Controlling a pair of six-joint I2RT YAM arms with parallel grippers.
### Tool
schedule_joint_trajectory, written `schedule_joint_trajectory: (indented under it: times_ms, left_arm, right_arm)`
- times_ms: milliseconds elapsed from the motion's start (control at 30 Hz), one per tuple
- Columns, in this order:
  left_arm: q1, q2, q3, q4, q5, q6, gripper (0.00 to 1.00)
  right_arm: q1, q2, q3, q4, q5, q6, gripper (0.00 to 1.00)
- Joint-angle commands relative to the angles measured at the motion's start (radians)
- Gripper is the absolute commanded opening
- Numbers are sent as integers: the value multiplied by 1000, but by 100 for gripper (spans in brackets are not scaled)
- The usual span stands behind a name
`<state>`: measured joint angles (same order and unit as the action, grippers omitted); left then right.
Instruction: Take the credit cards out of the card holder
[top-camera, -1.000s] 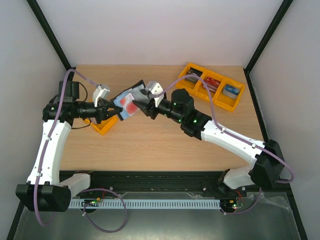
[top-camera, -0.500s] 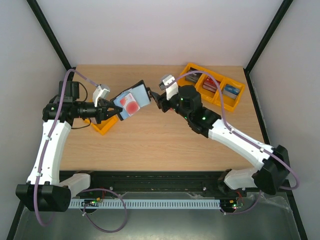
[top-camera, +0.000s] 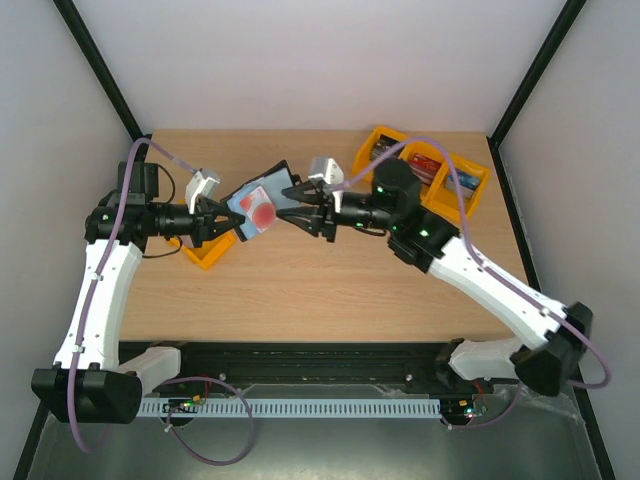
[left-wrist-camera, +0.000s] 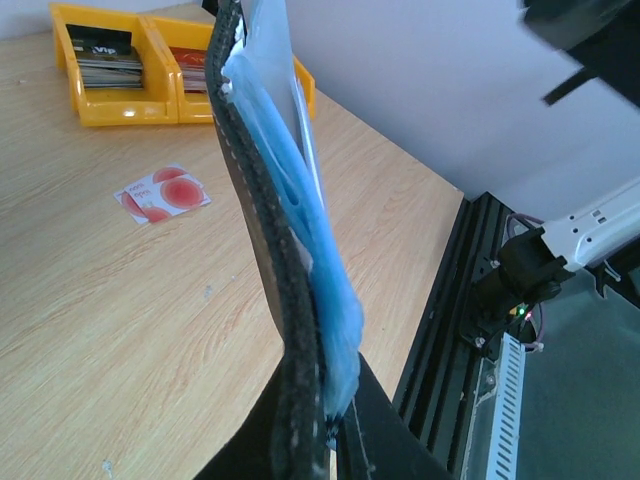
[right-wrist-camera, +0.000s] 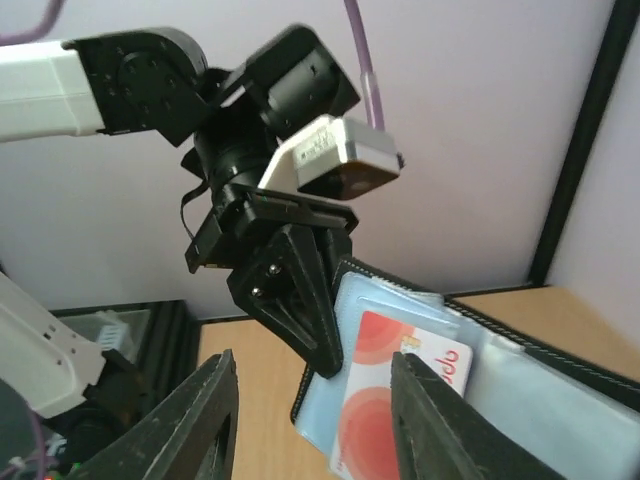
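Above the table (top-camera: 300, 290), the left gripper (top-camera: 230, 228) clenches the open card holder (top-camera: 280, 186), a credit card (top-camera: 262, 210) in its pocket. The right gripper (top-camera: 298, 212), jaws parted, faces it. A second credit card (left-wrist-camera: 160, 193) lies flat below.

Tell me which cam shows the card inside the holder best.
Right wrist: the credit card sits face-on in the clear pocket of the card holder, red blotches plain. Top external shows it small, two red blotches. Left wrist sees the holder edge-on, no card face.
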<state>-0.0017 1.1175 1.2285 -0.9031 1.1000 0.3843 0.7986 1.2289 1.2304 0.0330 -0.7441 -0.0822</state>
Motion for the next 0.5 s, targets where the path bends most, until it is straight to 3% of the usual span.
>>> schedule_joint_trajectory:
  times_ms: [0,467]
  left_arm:
    - [-4,-21,7,-24,53,45,2]
    - [-5,-18,15,-42,72,73,2]
  right_arm:
    - [-5,138,99,-24,-152,93,38]
    - [-79,244,98,40,-63,296,23]
